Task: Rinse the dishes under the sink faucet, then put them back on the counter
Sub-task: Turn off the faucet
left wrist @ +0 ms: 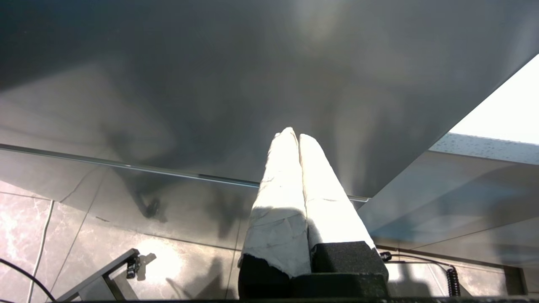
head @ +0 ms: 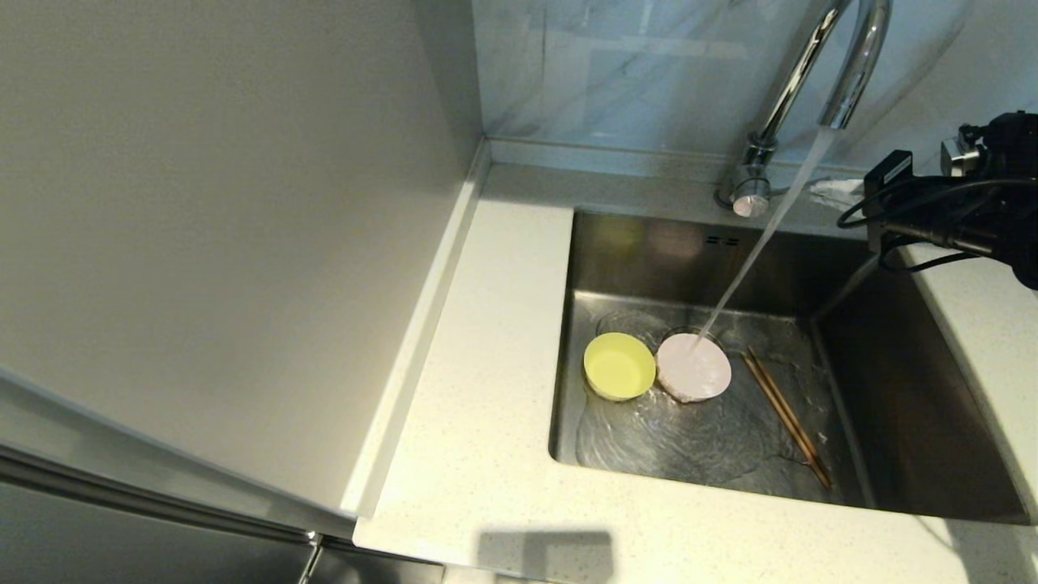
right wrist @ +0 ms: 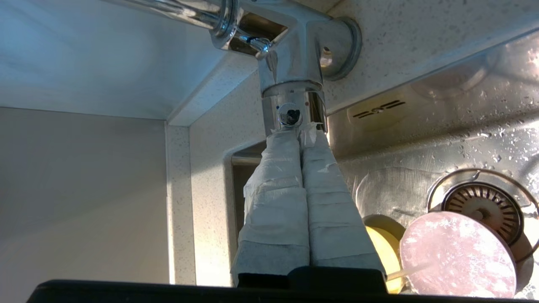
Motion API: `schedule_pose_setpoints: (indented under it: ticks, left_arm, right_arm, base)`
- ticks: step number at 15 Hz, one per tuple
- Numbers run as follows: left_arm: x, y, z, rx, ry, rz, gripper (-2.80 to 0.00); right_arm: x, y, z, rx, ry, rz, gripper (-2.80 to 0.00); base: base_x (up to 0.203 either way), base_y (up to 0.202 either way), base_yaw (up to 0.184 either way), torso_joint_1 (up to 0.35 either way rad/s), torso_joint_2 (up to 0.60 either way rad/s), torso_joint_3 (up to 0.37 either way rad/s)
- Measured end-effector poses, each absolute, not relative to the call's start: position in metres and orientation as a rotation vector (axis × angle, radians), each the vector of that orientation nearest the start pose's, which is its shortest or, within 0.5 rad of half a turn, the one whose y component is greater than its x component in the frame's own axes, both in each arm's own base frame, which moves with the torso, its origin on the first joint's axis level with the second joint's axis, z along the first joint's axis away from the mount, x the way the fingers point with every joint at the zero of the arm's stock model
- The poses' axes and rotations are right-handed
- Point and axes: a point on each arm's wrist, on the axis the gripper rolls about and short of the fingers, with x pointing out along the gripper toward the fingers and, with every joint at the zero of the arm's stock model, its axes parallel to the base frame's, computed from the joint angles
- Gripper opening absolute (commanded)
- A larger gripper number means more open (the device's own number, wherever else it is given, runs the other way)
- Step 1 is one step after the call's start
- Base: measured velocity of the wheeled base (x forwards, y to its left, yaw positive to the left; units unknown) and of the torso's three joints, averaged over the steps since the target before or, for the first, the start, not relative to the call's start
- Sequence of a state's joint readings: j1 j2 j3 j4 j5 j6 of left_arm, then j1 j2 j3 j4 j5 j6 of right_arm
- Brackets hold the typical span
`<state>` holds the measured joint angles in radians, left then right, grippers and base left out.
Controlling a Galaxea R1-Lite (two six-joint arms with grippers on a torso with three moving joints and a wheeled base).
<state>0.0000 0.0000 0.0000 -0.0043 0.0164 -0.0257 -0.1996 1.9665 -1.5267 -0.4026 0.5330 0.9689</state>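
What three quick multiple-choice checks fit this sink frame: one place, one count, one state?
1. Where do the chopsticks lie?
A. On the counter
B. In the sink, beside the pink bowl
C. Inside the yellow-green bowl

2. How many bowls are in the sink?
A. One
B. Two
C. Three

3. What is the faucet doing?
A. Running onto the pink bowl
B. Shut off
C. Running onto the counter

Answers:
1 B: the head view shows the pair flat on the basin floor, on the side of the pink bowl away from the yellow-green bowl.
2 B: only the yellow-green and pink bowls sit there, side by side.
3 A: the stream of water falls from the spout and lands on the pink bowl; the counter takes none of it.
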Motion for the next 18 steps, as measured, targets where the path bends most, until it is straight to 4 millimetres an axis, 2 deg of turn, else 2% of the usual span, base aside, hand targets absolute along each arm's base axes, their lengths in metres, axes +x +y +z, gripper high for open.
schedule_pose_setpoints:
  ticks: [8,13,16,18]
  left_arm:
    - [-0.023,0.0,0.076,-0.026,-0.004,0.016,-2.8]
    - [-0.023,0.0,0.076,-0.025,-0.004,0.016,-2.8]
    - [-0.023,0.0,0.076,-0.025,-0.004,0.016,-2.8]
    - [-0.023,0.0,0.076,-0.025,-0.004,0.016,-2.8]
  right_arm:
    - [0.416,-0.073,0.271,0.969,0.148,0.279,-2.8]
    - [0.42,-0.064,0.271,0.991,0.139,0.264,-2.8]
    - [0.413,-0.064,0.272,0.992,0.141,0.248,-2.8]
    - [0.398,-0.068,0.271,0.995,0.153,0.221,-2.8]
  base:
    - [0.0,0.0,0.0,0.0,0.0,0.0]
    - [0.0,0.0,0.0,0.0,0.0,0.0]
    - [0.0,0.0,0.0,0.0,0.0,0.0]
    - [0.0,0.0,0.0,0.0,0.0,0.0]
